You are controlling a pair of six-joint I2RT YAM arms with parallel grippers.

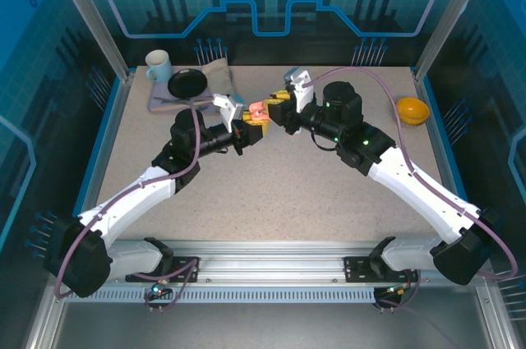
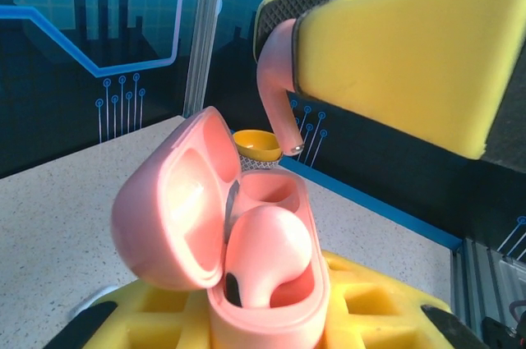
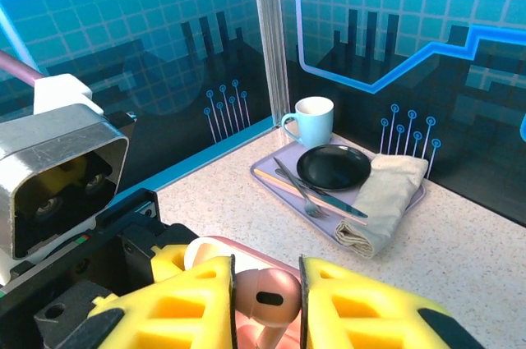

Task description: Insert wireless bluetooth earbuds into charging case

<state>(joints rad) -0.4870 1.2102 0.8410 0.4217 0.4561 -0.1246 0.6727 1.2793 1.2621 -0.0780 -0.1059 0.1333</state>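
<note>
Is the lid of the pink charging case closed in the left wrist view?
No, the lid of the pink charging case stands open, with one pink earbud seated inside.

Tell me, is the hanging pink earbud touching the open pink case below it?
Apart. In the left wrist view, the hanging earbud ends just above the open case, and background shows through the gap between its stem tip and the case's rim.
</note>
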